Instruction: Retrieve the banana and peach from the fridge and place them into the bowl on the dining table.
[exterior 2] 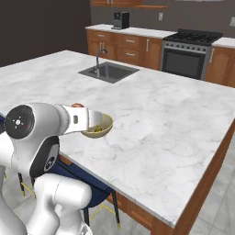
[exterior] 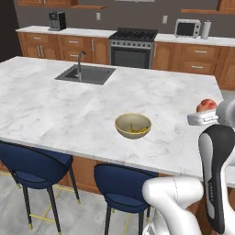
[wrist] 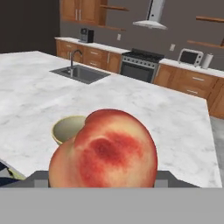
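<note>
The marble counter (exterior: 55, 105) is carrying a sink (exterior: 86, 74) far behind the yellow-tan bowl (exterior: 133, 125), with blue stools (exterior: 34, 165) tucked under the edge near it. In the hand view the peach (wrist: 105, 151) is sitting clamped between the jaws, hiding most of the bowl behind it. The left base view is showing a banana (exterior: 136, 130) lying inside the bowl, while the gripper (exterior 2: 75, 119) is blocking the bowl's near side in the right base view.

No text, label, brand, number or sign can be read anywhere in these pictures. The coffee machine (exterior: 57, 20) at the upper left, the microwave (exterior: 187, 28) at the upper right and the black stove (exterior: 132, 47) at the upper middle of the frame bear no readable markings.
</note>
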